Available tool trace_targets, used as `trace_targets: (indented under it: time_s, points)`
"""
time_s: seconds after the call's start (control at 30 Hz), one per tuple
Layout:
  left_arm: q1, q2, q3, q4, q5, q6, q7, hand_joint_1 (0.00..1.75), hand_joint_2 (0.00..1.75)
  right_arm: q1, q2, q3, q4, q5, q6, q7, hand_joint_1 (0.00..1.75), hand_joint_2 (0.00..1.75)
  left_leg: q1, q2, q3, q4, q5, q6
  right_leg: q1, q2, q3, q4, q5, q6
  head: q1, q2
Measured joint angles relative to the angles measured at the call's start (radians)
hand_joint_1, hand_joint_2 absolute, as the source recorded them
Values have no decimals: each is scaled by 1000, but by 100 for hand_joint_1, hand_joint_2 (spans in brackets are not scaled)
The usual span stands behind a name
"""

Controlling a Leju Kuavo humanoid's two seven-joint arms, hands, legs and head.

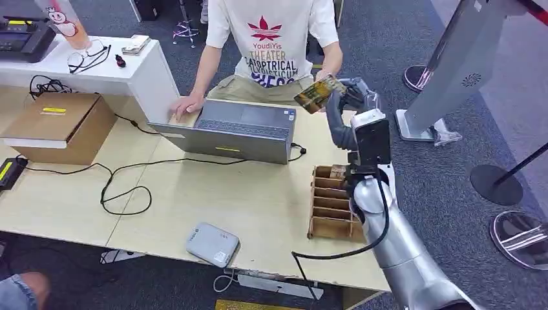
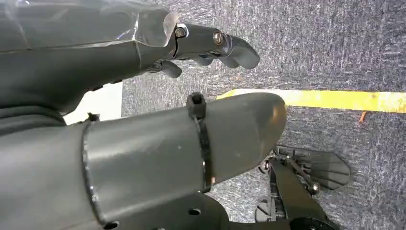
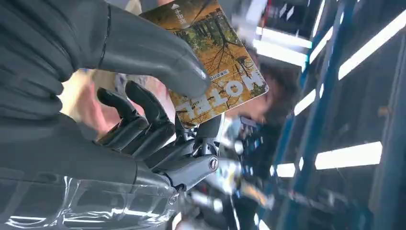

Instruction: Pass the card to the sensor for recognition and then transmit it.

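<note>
My right hand is raised past the far right edge of the table and pinches a card printed with an autumn forest picture. In the right wrist view the card sits between the thumb and the dark fingers, its free end sticking out beyond them. A person in a white T-shirt sits just behind the card, one hand on the table beside the laptop. The grey card sensor lies at the near table edge. My left hand hangs over the carpet, fingers apart and holding nothing.
A wooden slotted card holder stands beside my right arm. A cardboard box is at the table's left, with black cables trailing across the middle. A white counter stands behind, barrier posts and a kiosk base to the right.
</note>
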Motion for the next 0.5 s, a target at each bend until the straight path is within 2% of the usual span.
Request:
trace_targets:
  time_s: [0.13, 0.2, 0.3, 0.5]
  points:
    - [-4, 0, -5, 0, -8, -6, 10, 0, 0, -63, 0, -29, 53, 91, -94, 0, 175, 175, 0, 0, 0, 0, 0, 0, 0, 0, 0, 0, 0, 0, -1, 0]
    - [-6, 0, -7, -2, -12, -6, 16, 0, 0, -99, 0, -38, 103, 150, -170, -5, 175, 175, 0, 0, 0, 0, 0, 0, 0, 0, 0, 0, 0, 0, 0, 0]
    - [-8, 0, -10, -2, -13, -5, 19, 0, 0, -140, 7, -41, 175, 197, -244, -21, 175, 175, 0, 0, 0, 0, 0, 0, 0, 0, 0, 0, 0, 0, 0, 0]
    - [-11, 0, -10, -3, -3, 1, 16, 0, 0, -154, 51, -43, 293, 256, -287, -98, 175, 175, 1, 0, 0, 0, 0, 0, 0, 0, 0, 0, 0, 0, 0, 0]
